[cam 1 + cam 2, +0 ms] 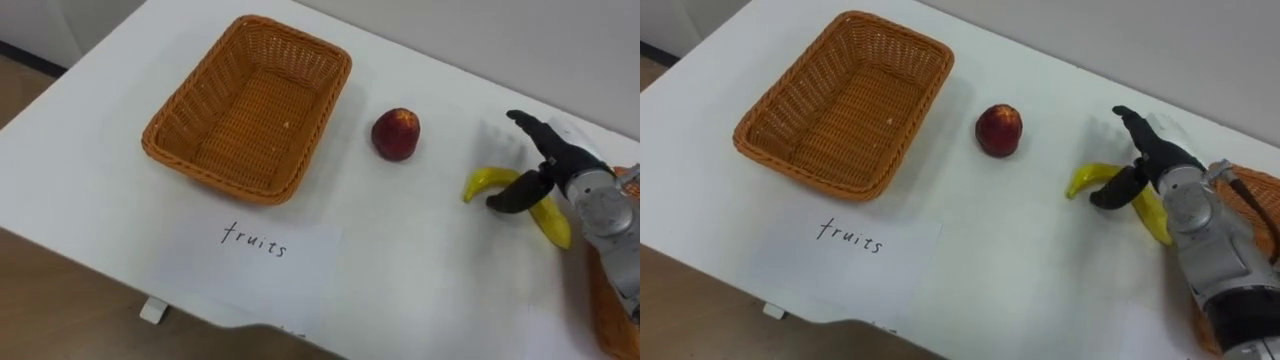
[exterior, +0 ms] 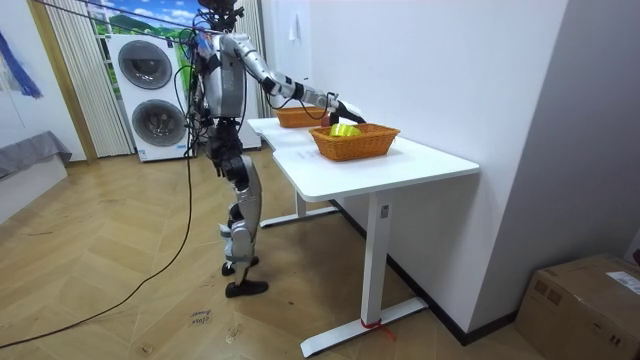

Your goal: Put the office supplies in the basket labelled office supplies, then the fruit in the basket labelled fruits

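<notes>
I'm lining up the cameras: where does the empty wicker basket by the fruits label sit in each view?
Left eye view: empty basket, upper left of centre.
Right eye view: upper left.
Room view: centre top, behind the nearer basket.
Shared landmark: the right hand, stretched over the tabletop beside it.

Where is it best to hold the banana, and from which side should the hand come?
Around its middle, at the bend, from above: the banana lies flat on the table with both sides free, so a grasp can close across its narrow body. The open right hand is over that part.
</notes>
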Available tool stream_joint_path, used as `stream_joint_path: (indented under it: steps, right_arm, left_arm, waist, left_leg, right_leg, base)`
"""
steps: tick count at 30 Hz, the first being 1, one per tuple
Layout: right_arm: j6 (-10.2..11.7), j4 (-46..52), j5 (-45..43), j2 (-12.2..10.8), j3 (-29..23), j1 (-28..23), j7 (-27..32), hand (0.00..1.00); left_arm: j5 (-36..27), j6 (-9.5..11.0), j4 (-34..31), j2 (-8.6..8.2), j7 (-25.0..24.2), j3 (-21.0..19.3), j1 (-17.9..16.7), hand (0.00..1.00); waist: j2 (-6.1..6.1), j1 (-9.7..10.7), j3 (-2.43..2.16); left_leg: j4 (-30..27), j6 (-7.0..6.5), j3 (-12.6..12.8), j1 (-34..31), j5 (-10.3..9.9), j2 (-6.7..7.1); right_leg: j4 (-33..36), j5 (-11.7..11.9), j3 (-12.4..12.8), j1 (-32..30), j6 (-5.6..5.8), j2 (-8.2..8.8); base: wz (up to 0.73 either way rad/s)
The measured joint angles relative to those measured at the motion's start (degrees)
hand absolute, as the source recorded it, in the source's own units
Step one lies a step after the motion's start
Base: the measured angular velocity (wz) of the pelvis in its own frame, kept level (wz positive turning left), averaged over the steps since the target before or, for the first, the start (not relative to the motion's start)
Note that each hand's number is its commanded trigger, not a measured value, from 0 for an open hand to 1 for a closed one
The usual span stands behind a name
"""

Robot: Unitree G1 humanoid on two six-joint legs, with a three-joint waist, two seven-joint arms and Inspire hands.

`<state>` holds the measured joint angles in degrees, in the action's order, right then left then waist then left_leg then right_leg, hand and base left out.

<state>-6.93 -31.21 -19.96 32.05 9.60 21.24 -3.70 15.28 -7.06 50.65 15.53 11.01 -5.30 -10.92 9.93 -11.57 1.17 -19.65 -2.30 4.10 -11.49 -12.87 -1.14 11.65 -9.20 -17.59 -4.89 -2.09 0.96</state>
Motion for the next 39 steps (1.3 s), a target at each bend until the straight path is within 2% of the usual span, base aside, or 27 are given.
stream_joint_path:
  steps: [6,14,18,24,28,33,39]
  right_arm:
    - [0.0,-1.2,-1.2,0.0,0.6,0.3,0.8,0.00]
    - [-0.1,-7.6,-1.8,0.0,4.0,5.5,2.2,0.00]
    - [0.0,-11.8,-1.9,0.1,5.5,8.4,2.1,0.00]
    - [-0.1,-13.2,-1.8,0.1,7.2,9.0,1.5,0.00]
    - [-0.7,-13.5,-1.8,0.1,7.3,9.0,1.0,0.00]
    - [-0.7,-13.6,-2.1,0.1,7.9,9.0,0.9,0.00]
    - [-1.9,-13.8,-3.7,0.6,8.9,9.8,-1.4,0.00]
  left_arm:
    - [-0.1,0.0,0.0,0.00,0.0,0.1,0.1,0.00]
    - [-0.1,0.0,1.0,-0.14,0.1,2.3,0.4,0.00]
    - [-2.4,0.0,1.1,0.02,0.1,2.3,0.8,0.00]
    - [-4.5,0.0,1.3,0.69,0.0,3.7,1.5,0.00]
    - [-4.5,0.0,1.3,0.95,-0.2,4.7,2.1,0.00]
    - [-4.4,-0.1,1.3,1.16,-0.4,5.0,2.4,0.00]
    - [-4.4,-0.5,1.0,1.17,-0.4,5.0,2.6,0.00]
  waist:
    - [-0.41,0.1,0.03]
    - [-0.46,0.1,0.09]
    - [0.03,0.0,0.06]
    - [1.21,-0.1,0.21]
    - [1.22,-1.4,0.24]
    - [1.25,-1.9,0.22]
    - [1.38,-3.0,0.12]
  left_leg:
    - [0.3,0.05,0.3,0.2,0.0,-0.12]
    - [0.3,0.06,0.4,0.1,0.0,-0.15]
    - [0.4,0.06,0.4,0.0,0.0,-0.14]
    - [0.4,0.05,0.4,-0.1,0.0,-0.13]
    - [0.3,0.03,0.5,0.0,0.0,-0.16]
    - [0.2,0.03,0.4,0.0,0.0,-0.16]
    - [0.3,0.03,0.5,-0.1,0.0,-0.18]
  right_leg:
    - [0.2,0.0,0.0,0.0,-0.01,-0.03]
    - [0.3,0.1,0.1,-0.1,-0.11,-0.05]
    - [0.4,0.1,0.1,-0.2,-0.11,-0.03]
    - [0.4,0.1,-0.1,-0.3,-0.06,-0.04]
    - [0.1,0.3,0.0,-0.2,0.01,-0.05]
    - [0.1,0.3,-0.1,-0.2,0.00,-0.04]
    - [0.1,0.4,0.0,-0.4,-0.07,-0.09]
  base:
    - [-0.02]
    - [0.00]
    - [0.00]
    - [0.00]
    - [-0.02]
    - [0.00]
    - [-0.01]
